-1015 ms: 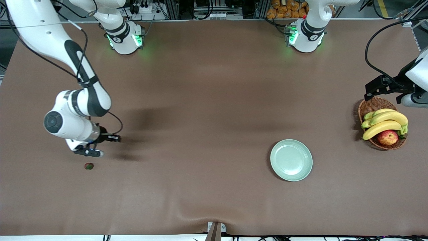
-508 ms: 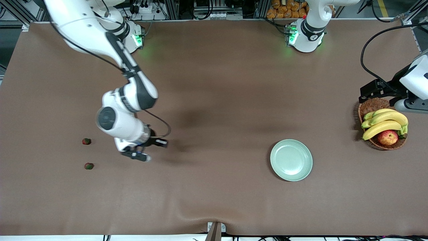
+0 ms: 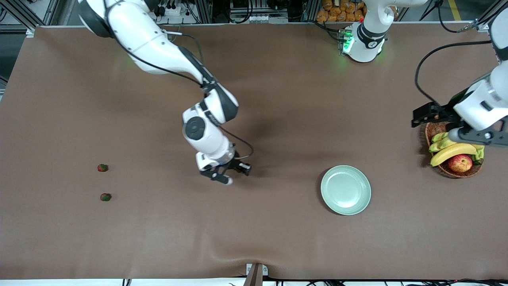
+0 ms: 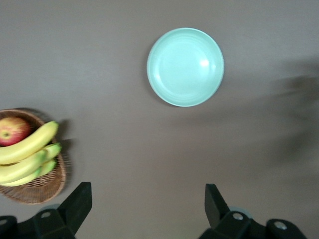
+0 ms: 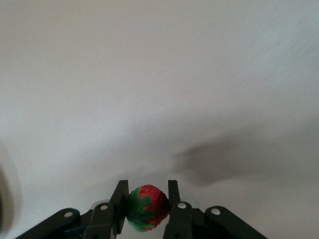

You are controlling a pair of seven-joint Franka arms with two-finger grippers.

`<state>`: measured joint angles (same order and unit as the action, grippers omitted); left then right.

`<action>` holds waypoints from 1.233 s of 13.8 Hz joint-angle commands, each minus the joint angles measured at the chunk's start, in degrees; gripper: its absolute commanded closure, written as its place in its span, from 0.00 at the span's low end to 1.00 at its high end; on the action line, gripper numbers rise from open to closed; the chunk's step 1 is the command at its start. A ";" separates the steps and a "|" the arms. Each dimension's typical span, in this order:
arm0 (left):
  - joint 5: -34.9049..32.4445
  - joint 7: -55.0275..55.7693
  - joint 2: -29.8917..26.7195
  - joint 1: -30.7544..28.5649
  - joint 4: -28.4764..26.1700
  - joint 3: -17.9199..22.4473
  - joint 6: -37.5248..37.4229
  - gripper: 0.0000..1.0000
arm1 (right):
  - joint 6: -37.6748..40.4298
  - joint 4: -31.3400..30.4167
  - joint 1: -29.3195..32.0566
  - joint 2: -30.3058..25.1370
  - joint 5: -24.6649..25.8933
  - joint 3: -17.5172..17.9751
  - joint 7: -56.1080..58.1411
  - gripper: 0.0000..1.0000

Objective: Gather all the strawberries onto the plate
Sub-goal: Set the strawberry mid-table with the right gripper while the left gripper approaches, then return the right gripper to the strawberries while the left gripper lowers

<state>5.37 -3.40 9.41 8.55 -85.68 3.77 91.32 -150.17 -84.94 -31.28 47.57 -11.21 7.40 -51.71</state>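
Observation:
My right gripper [image 3: 223, 176] is shut on a red strawberry with a green cap [image 5: 146, 208] and holds it above the bare table, between the two loose berries and the plate. Two more strawberries lie on the table toward the right arm's end, one [image 3: 102, 168] farther from the front camera and one [image 3: 105, 197] nearer. The pale mint-green plate [image 3: 345, 190] is empty; it also shows in the left wrist view [image 4: 185, 66]. My left gripper [image 3: 434, 119] is open and empty, up in the air over the wicker basket's edge; its fingers [image 4: 75, 205] stand wide apart.
A brown wicker basket [image 3: 438, 128] with bananas [image 3: 452, 151] and a red-yellow apple [image 3: 460, 163] stands at the left arm's end of the table. It shows in the left wrist view too [image 4: 35, 191]. The table's brown cloth has a ripple at its front edge.
My right arm has swung with its strawberry from the two loose berries toward the plate, uncovering the farther berry. My left gripper has shifted a little toward the plate.

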 commanded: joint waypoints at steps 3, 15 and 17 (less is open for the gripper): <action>3.07 0.68 4.81 1.63 1.12 0.10 0.44 0.00 | 0.23 9.17 -4.66 7.27 -0.13 -2.38 -4.19 0.80; 5.70 15.86 15.71 14.37 1.39 0.01 16.59 0.00 | 23.13 7.24 2.43 -3.71 4.97 -13.80 13.59 0.00; 5.79 19.73 18.52 16.75 1.74 -0.08 22.21 0.00 | 29.38 7.33 6.22 -4.41 4.97 -17.05 23.80 0.00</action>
<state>10.23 12.94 25.34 23.12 -85.56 3.29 109.88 -124.74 -76.20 -28.32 44.63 -6.74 -8.00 -35.65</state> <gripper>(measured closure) 0.000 0.000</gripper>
